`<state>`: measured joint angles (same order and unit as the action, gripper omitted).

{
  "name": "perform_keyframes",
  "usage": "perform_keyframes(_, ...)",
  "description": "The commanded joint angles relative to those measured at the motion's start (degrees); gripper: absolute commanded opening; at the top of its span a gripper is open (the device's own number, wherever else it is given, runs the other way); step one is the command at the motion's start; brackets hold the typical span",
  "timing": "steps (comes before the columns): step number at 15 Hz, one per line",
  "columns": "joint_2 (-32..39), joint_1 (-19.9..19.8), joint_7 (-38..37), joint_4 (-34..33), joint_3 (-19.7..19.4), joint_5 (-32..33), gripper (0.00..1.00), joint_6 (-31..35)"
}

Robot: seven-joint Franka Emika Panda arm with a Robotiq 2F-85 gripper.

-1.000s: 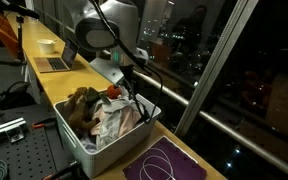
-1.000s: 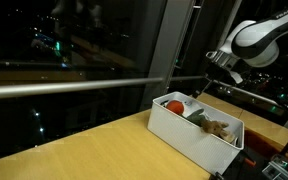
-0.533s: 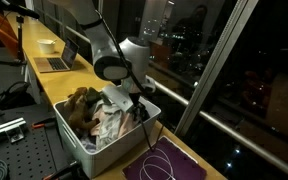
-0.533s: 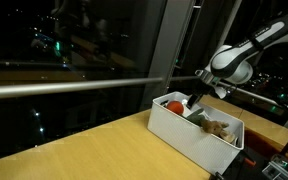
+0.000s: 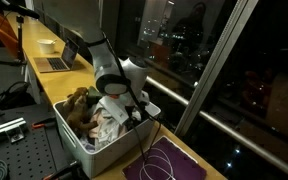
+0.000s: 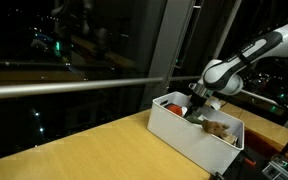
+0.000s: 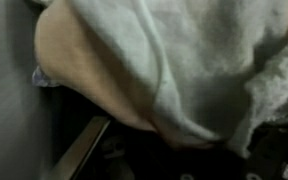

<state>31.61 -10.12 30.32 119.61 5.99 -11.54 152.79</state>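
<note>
Pale cloth [image 5: 108,126] just under pincer [image 5: 135,112]

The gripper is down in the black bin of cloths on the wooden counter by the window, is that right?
Not quite: the bin is white, not black, as both exterior views show. The rest holds: the gripper is down among the cloths in it, on the wooden counter by the window.
</note>
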Motion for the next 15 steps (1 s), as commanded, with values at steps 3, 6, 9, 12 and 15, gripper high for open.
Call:
perform_keyframes(3, -6.13, -4.64, 2.4, 3.0, 2.81, -0.21, 0.23, -5.68)
perform_keyframes(6, -11.46, -6.65, 4.7, 5.05, 2.47, -2.12, 0.02, -9.16)
perform_keyframes(9, -18.35, -7.34, 7.23, 6.6, 1.11, -4.05, 0.05, -13.51)
perform_keyframes(12, -25.61, -5.63, 8.23, 5.69, -1.05, -4.44, 0.05, -19.82)
perform_keyframes(15, -32.39, -2.24, 7.5, 4.28, -2.7, -3.21, 0.05, -24.89)
